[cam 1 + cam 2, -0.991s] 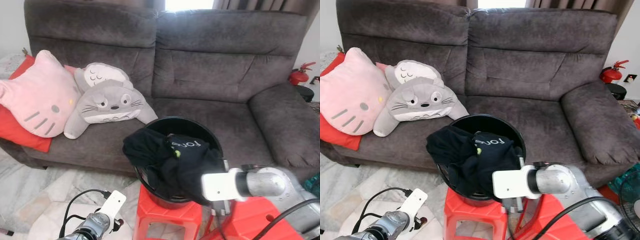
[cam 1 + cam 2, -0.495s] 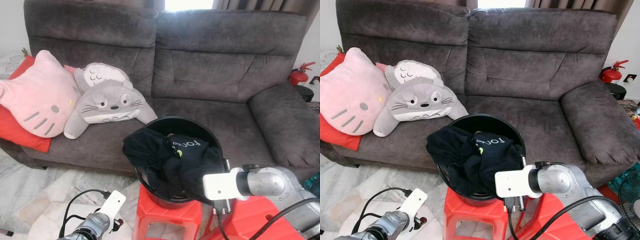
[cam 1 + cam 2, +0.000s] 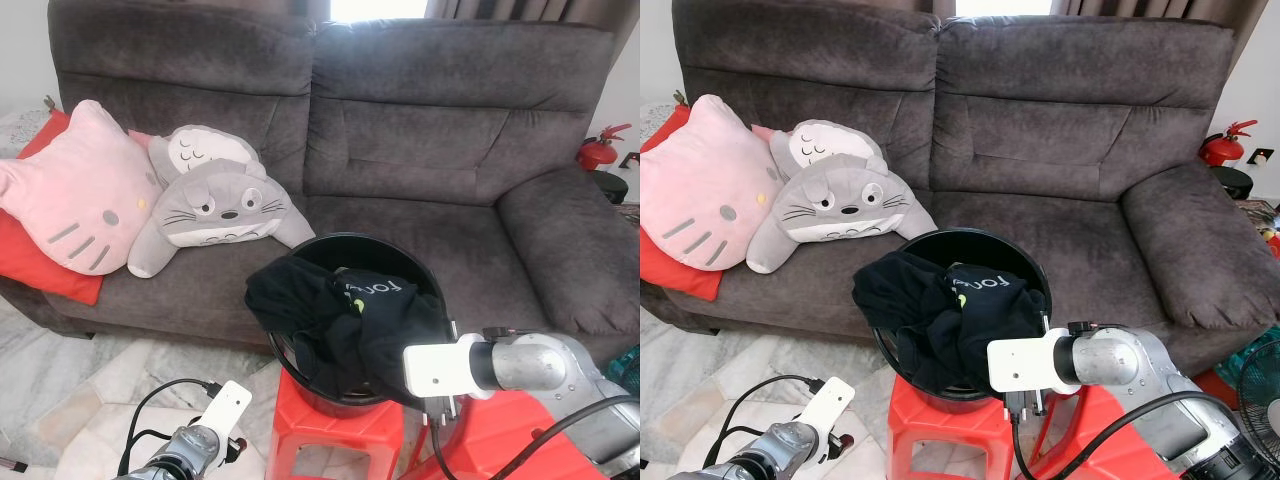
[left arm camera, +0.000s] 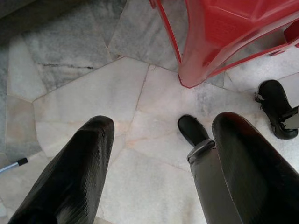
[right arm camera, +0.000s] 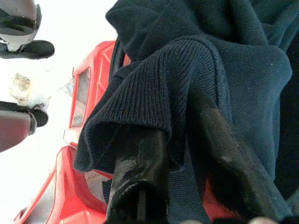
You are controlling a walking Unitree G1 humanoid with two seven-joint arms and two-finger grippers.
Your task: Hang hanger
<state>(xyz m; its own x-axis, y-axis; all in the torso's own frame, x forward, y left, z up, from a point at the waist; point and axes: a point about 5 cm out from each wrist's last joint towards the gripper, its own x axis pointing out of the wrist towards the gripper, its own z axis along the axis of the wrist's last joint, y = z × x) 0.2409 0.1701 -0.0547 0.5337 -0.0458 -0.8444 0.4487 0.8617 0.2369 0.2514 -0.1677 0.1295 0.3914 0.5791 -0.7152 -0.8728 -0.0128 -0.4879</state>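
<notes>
A black bucket (image 3: 400, 262) stands on a red stool (image 3: 335, 430) in front of a dark grey sofa (image 3: 420, 150), and dark clothing (image 3: 345, 320) is heaped in it and spills over its near rim. White letters on the clothing show upside down and partly folded; they seem to read "FOA" or similar, but cannot be read with certainty, and a small yellow-green dot sits beside them. The right gripper (image 5: 187, 154) is at the near right side of the bucket, its two black fingers (image 5: 140, 172) pushed into a fold of dark knitted cloth and clamped on it; the fingertips are buried in the fabric. No hanger can be made out among the clothes. The left gripper (image 4: 156, 154) hangs low on the left over the pale marble floor (image 4: 93, 93), its fingers apart and holding nothing. On the sofa's left lie a pink cat cushion (image 3: 70, 195) and a grey plush toy (image 3: 215, 205); a red fire extinguisher (image 3: 600, 150) is partly cut off at the right.
</notes>
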